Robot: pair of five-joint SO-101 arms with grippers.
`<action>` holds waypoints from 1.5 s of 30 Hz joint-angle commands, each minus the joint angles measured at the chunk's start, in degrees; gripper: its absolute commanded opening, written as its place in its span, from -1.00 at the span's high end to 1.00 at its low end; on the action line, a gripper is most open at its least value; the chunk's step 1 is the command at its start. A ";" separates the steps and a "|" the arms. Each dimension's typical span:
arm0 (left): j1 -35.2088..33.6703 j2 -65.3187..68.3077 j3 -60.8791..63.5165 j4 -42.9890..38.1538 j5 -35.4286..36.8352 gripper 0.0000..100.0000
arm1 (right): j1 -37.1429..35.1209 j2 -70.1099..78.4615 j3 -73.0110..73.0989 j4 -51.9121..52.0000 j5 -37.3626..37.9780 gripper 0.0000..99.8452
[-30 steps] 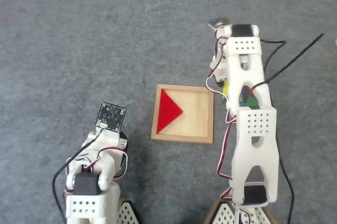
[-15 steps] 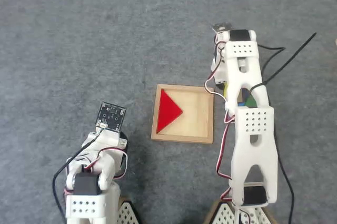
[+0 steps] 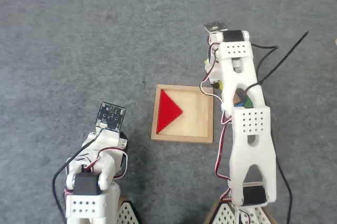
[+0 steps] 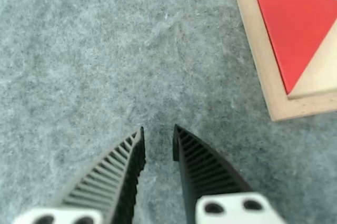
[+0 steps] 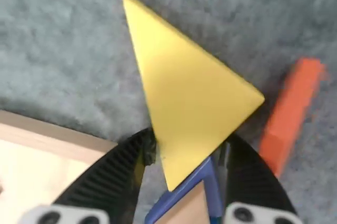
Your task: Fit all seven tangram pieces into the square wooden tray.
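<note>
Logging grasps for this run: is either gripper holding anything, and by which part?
The right gripper pinches the flat yellow triangle piece at one pointed corner between its fingers; the left gripper holds nothing.

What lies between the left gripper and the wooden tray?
Only bare grey carpet separates the left gripper from the tray, seen in the left wrist view.

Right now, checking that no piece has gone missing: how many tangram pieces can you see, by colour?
Red triangle: 1
Yellow triangle: 1
Orange piece: 1
Blue piece: 1
Green piece: 1
Total: 5 in sight; others may be hidden.
</note>
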 commanded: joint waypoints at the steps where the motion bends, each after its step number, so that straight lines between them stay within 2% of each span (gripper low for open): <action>1: -0.09 -1.23 -0.66 0.18 -0.62 0.83 | -1.01 -0.57 -3.78 -1.89 3.16 0.62; 3: -0.09 -1.23 -0.66 0.18 -0.62 0.83 | -1.01 -0.22 -5.01 -1.89 4.48 0.60; 11: -0.09 -1.23 -0.66 0.18 -0.62 0.83 | -0.57 0.66 -11.78 -2.86 12.48 0.24; 19: -0.09 -1.23 -0.66 0.18 -0.62 0.83 | -0.84 5.85 -14.68 -4.70 18.11 0.19; 31: -0.09 -1.23 -0.66 0.18 -0.62 0.83 | -0.92 9.19 -14.33 0.31 16.44 0.21; 39: -0.09 -1.23 -0.66 0.18 -0.62 0.83 | -1.01 9.89 -14.59 1.27 16.44 0.53; 45: -0.09 -1.23 -0.66 0.18 -0.62 0.83 | -0.75 9.63 -14.59 1.36 16.00 0.64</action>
